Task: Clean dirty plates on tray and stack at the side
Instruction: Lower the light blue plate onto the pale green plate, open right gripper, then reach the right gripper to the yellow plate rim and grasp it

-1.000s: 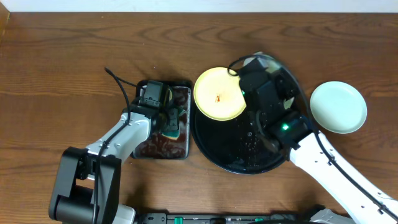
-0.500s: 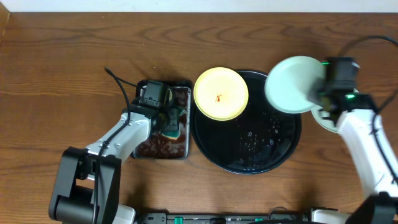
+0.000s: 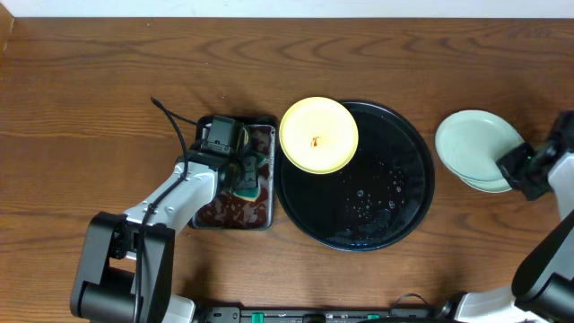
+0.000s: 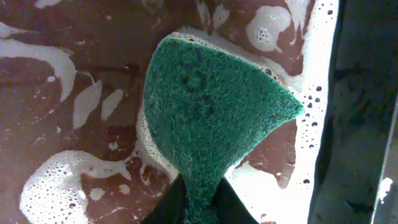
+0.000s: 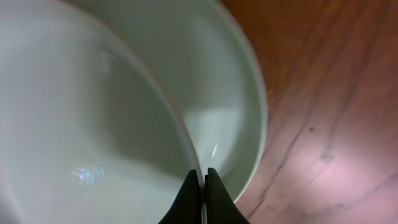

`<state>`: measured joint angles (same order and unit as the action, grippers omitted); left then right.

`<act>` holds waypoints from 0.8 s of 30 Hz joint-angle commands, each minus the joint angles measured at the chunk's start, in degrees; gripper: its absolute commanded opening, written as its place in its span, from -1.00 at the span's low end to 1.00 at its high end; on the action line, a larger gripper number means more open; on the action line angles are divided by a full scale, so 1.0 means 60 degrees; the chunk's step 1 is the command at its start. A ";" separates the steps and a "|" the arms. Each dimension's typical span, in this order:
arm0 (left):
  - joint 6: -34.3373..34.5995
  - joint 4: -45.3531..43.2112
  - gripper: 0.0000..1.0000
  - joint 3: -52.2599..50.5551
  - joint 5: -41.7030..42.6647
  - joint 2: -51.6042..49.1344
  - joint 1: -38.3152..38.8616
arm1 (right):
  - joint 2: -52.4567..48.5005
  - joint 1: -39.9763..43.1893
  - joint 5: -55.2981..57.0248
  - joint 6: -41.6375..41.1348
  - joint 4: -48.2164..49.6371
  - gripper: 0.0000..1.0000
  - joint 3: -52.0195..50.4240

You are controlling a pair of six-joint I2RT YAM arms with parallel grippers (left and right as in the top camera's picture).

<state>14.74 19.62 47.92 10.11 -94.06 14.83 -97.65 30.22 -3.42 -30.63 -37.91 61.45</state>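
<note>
A pale yellow plate (image 3: pixel 318 135) with a small red-orange smear rests on the upper left rim of the round black tray (image 3: pixel 395 215). My right gripper (image 3: pixel 520 166) is shut on the rim of a mint-white plate (image 3: pixel 471 144), held just over a second mint-white plate (image 3: pixel 489 186) on the table right of the tray. In the right wrist view the held plate (image 5: pixel 81 124) overlaps the lower plate (image 5: pixel 230 99), with the jaws (image 5: pixel 203 180) pinching its edge. My left gripper (image 4: pixel 199 199) is shut on a green sponge (image 4: pixel 211 118) in the soapy pan (image 3: pixel 215 211).
The rectangular black pan of brown foamy liquid (image 4: pixel 74 124) stands just left of the tray. Water drops lie on the tray's floor. The wooden table (image 3: pixel 90 90) extends left and back. The right arm sits at the table's right edge.
My right gripper has carried the mint-white plate from the tray to the right, over the other mint-white plate on the table. The left arm has not moved.
</note>
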 commanded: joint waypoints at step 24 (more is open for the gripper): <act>-0.0091 0.0153 -0.71 -0.0146 -0.0157 0.0069 -0.0007 | 0.0557 -0.1115 -0.3472 0.1679 0.0157 -0.29 0.0109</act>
<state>14.74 19.64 47.92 10.13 -94.06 14.83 -97.10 24.95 -24.86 -22.37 -36.29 61.45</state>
